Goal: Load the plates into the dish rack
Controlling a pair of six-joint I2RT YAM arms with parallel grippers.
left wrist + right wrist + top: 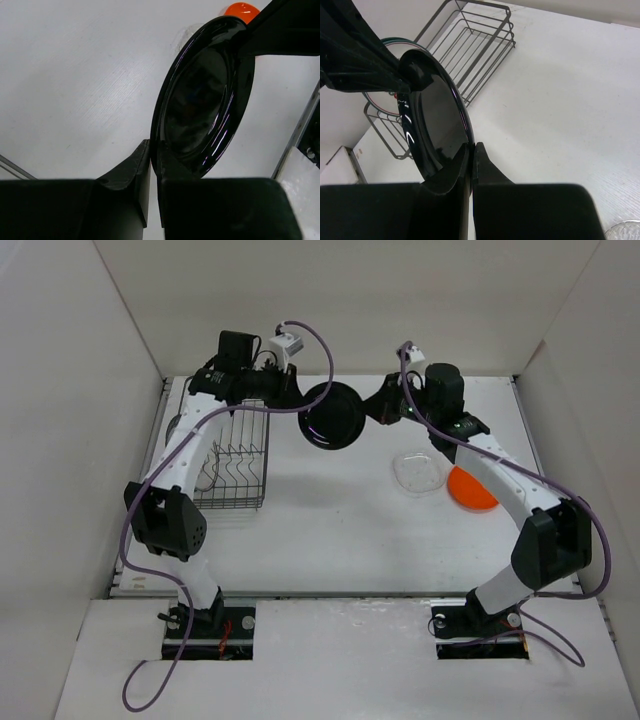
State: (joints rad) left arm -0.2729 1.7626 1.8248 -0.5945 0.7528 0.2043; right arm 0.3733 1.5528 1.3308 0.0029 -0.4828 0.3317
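Left gripper (303,408) and right gripper (368,412) clench the black plate (333,420) at nine and three o'clock. Right should release fully before left heads to the dish rack (240,506)

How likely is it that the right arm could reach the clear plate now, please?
Probably not yet: the right gripper is shut on the black plate, which the left gripper also holds. The clear plate itself lies uncovered nearby.

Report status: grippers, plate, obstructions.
Left gripper and right gripper both shut on black plate, mid-air beside dish rack. Clear plate, orange plate on table. Nothing between plate and rack.
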